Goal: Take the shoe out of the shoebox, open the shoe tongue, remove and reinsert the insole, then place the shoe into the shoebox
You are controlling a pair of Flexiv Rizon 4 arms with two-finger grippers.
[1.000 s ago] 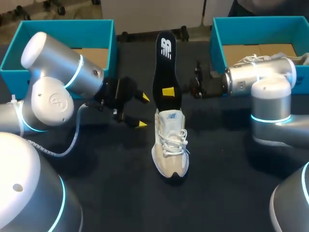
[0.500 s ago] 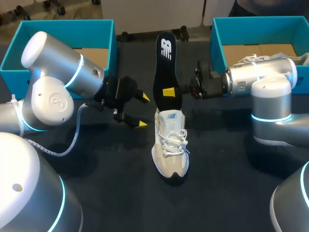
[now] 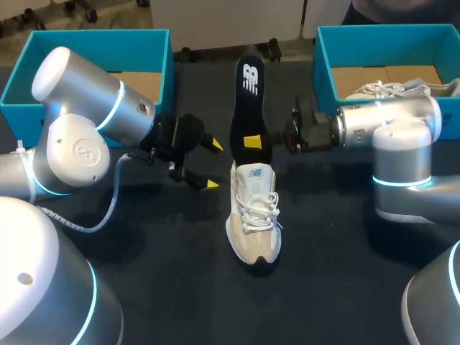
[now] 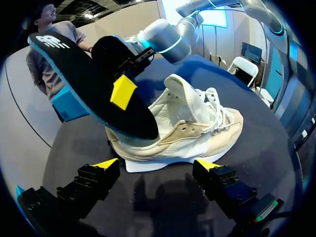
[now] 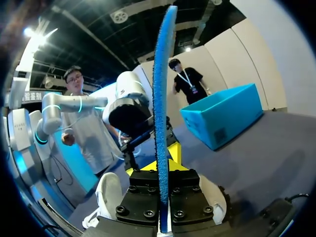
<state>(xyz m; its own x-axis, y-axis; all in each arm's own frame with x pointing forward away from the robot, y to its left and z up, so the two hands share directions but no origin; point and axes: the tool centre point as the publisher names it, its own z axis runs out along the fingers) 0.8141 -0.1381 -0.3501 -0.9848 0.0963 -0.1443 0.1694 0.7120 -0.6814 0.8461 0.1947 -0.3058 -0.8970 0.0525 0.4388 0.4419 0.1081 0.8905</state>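
A beige and white shoe (image 3: 253, 212) lies on the dark table, toe toward the near edge. A black insole (image 3: 248, 108) with a blue underside stands tilted above the shoe's heel opening, its lower end at the collar. My right gripper (image 3: 254, 140) is shut on the insole's lower half; in the right wrist view the insole (image 5: 162, 98) runs edge-on between the fingers of that gripper (image 5: 163, 170). My left gripper (image 3: 213, 165) stands open just left of the shoe. In the left wrist view the shoe (image 4: 197, 123) lies ahead of the open left gripper (image 4: 157, 164), untouched.
A teal shoebox (image 3: 93, 54) stands at the back left behind my left arm. A second teal shoebox (image 3: 388, 39) at the back right holds another light shoe (image 3: 402, 88). The strip of the table nearer than the shoe's toe is bare dark cloth.
My right gripper has shifted slightly with the insole, whose top now leans a little further right. The left arm and the shoe have not moved.
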